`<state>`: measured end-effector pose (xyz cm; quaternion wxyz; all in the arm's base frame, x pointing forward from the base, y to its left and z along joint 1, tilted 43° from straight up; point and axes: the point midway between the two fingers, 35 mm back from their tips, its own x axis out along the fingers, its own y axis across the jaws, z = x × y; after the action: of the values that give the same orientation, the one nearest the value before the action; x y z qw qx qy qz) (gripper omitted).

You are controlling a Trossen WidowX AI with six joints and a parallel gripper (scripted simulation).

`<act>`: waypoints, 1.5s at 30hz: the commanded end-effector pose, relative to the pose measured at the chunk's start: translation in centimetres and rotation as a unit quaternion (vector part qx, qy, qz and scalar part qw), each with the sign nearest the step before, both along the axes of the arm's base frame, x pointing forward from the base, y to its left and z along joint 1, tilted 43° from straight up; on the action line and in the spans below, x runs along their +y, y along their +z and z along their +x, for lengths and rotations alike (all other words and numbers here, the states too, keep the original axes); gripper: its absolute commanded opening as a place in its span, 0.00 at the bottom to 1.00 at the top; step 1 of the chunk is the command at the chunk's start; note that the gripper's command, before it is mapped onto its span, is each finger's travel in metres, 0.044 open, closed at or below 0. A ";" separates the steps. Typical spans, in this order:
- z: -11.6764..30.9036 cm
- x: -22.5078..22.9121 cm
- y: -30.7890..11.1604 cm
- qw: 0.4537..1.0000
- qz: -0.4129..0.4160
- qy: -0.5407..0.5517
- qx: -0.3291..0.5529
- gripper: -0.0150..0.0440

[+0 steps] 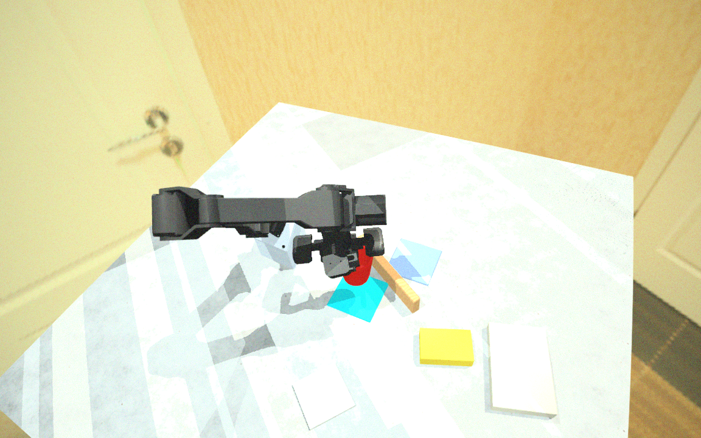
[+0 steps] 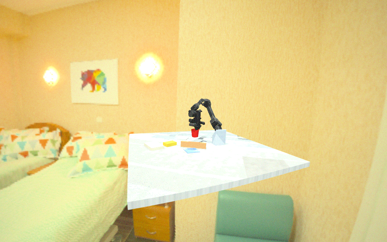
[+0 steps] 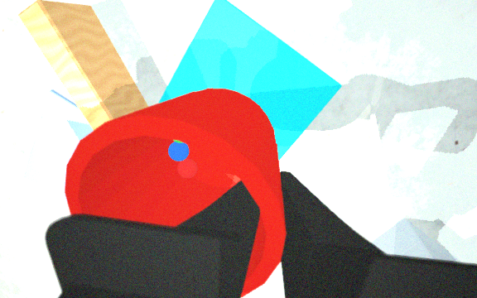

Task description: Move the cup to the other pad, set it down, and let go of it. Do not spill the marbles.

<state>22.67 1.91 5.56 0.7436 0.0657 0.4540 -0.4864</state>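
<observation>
My gripper [image 2: 197, 129] [image 3: 263, 178] is shut on the wall of the red cup [image 1: 357, 275] [image 2: 195, 133] [image 3: 226, 105], one finger inside and one outside. The cup hangs above the table, near the cyan pad [image 1: 366, 307] [image 3: 305, 79]. In the wrist view its mouth is seen at a slant. A blue marble [image 3: 178, 151] shows inside, with a green sliver [image 3: 177, 141] behind it and a faint reddish round spot beside it. The light blue pad [image 1: 423, 261] [image 2: 191, 151] lies beside the wooden bar. The fingertips are hidden in the top view.
The wooden bar [image 1: 399, 283] [image 2: 193, 145] [image 3: 93, 50] stands between the two pads. A yellow block [image 1: 445, 347] [image 2: 169, 143] and a white slab [image 1: 521, 370] [image 2: 154, 146] lie off to one side. A pale blue block [image 2: 219, 137] stands near the arm's base.
</observation>
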 end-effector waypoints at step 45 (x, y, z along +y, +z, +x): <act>0.5 -4.5 -4.5 1.000 -0.005 0.002 0.004 0.25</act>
<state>23.43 -2.22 1.34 0.7446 0.0659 0.4524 -0.4864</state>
